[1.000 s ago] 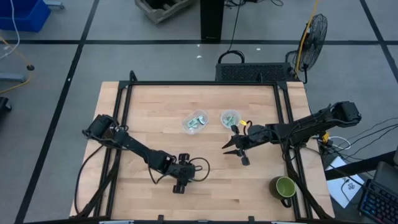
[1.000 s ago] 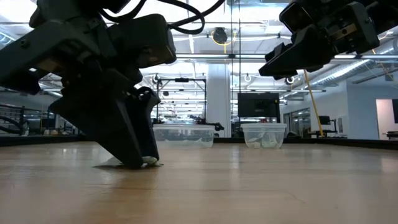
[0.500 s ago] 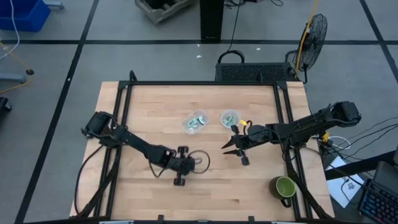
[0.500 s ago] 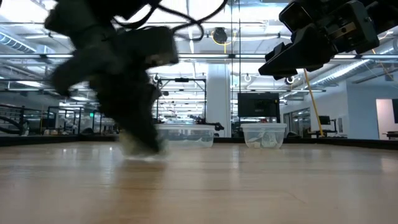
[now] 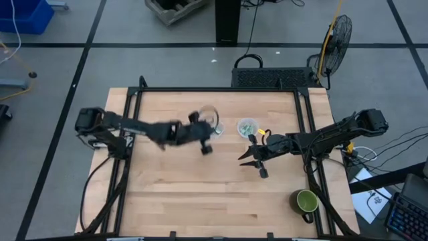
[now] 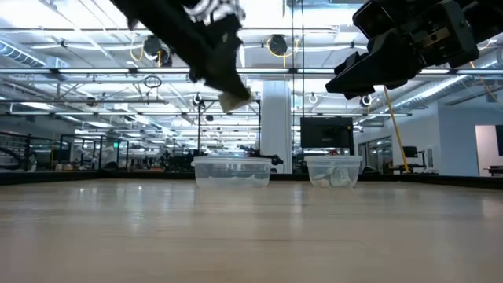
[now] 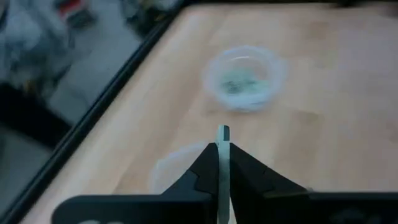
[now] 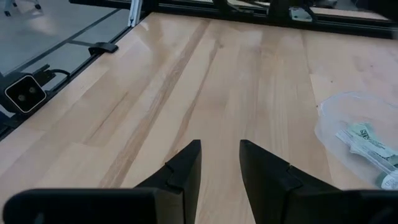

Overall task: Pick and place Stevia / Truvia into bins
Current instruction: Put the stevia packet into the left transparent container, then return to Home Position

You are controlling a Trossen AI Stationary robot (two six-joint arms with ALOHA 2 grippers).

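The left gripper [image 7: 222, 163] is pinching a sachet [image 7: 222, 142] edge-on above the left cup [image 5: 208, 122] — it should centre before releasing. The right gripper [image 8: 220, 163] is hovering beside the right cup [image 5: 247, 126], fingers parted, empty.

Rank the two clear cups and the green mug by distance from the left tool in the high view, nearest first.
1. Left clear cup: at the left tool itself, partly hidden beneath it, mid-table toward the far edge.
2. Right clear cup: next over to the right, holding sachets.
3. Green mug: farthest, at the table's near right corner.
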